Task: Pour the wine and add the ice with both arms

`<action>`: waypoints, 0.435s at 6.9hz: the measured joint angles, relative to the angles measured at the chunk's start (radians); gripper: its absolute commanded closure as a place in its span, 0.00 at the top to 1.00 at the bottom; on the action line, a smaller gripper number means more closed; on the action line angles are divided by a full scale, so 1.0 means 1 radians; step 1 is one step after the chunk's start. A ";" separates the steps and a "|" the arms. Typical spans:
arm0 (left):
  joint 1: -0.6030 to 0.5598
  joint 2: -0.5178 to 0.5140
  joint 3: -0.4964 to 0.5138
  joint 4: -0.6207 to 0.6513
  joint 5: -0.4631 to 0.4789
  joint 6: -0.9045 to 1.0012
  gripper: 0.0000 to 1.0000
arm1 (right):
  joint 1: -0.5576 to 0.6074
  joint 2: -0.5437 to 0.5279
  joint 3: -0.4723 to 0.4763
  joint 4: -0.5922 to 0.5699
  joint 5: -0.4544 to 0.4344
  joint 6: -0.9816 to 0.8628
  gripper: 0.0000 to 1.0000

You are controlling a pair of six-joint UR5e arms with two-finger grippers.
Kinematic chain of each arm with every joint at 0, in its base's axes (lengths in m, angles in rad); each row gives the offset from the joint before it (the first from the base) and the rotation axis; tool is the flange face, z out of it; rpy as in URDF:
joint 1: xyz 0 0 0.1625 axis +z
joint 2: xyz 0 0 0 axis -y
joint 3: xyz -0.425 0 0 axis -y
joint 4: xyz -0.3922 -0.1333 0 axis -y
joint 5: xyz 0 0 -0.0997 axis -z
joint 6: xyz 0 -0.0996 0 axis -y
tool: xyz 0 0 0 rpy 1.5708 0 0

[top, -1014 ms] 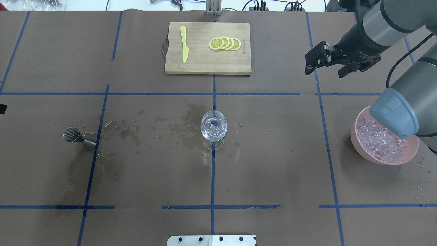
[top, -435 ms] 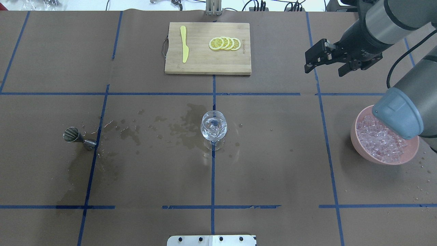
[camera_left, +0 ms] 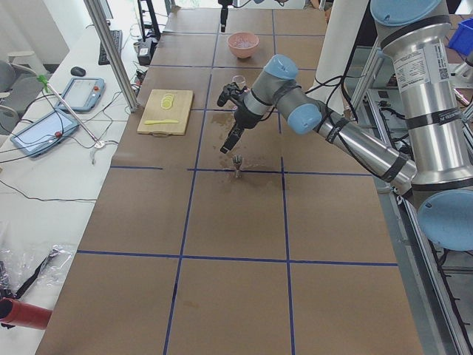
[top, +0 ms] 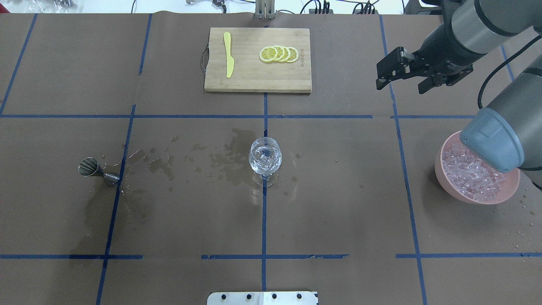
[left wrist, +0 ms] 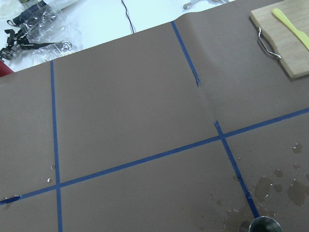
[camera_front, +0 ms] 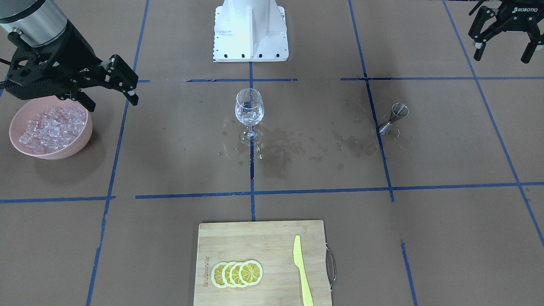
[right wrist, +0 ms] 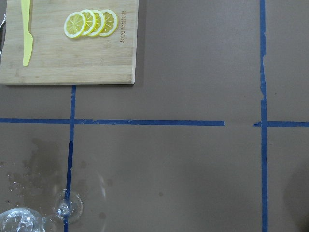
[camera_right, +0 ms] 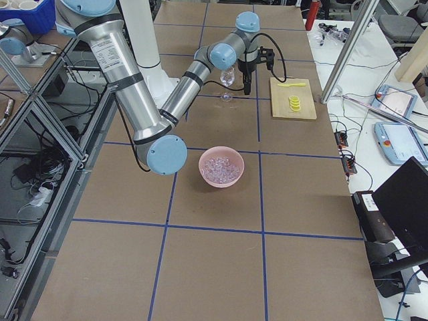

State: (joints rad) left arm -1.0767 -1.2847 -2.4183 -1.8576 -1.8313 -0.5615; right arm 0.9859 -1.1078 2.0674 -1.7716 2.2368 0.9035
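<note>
Right now the R gripper [top: 401, 84] hangs w/ jaws apart, empty, beyond the pink bowl [top: 442, 180], prob. staged for more cubes. L gripper [camera_front: 502, 53] is also spread, parked clear of the jigger [camera_front: 395, 117]. Ice [top: 470, 178] sits in the bowl, some in the wine glass [top: 265, 157]. Vs 1 s ago: the L gripper is slightly farther out; the rest is unchanged.

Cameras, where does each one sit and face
Front-facing: across table, facing base; left gripper, right gripper show.
Overhead: behind robot, looking down; right arm shows.
Left: left table end; left arm nearest.
Right: right table end; right arm nearest.
Left wrist: down at jigger; no body.
Right wrist: down at board, glass; no body.
Front-facing and overhead share the glass.
</note>
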 measured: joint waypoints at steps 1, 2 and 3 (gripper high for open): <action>0.000 0.001 0.000 -0.001 0.016 -0.001 1.00 | 0.001 0.000 0.000 -0.001 0.000 0.000 1.00; -0.001 0.002 0.000 0.000 0.021 0.000 1.00 | 0.010 -0.004 0.000 -0.003 0.002 -0.004 1.00; -0.001 0.002 -0.001 0.001 0.022 0.000 1.00 | 0.034 -0.015 -0.001 -0.013 0.008 -0.028 1.00</action>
State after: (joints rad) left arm -1.0778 -1.2825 -2.4193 -1.8568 -1.8090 -0.5612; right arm 1.0194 -1.1224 2.0663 -1.7844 2.2444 0.8752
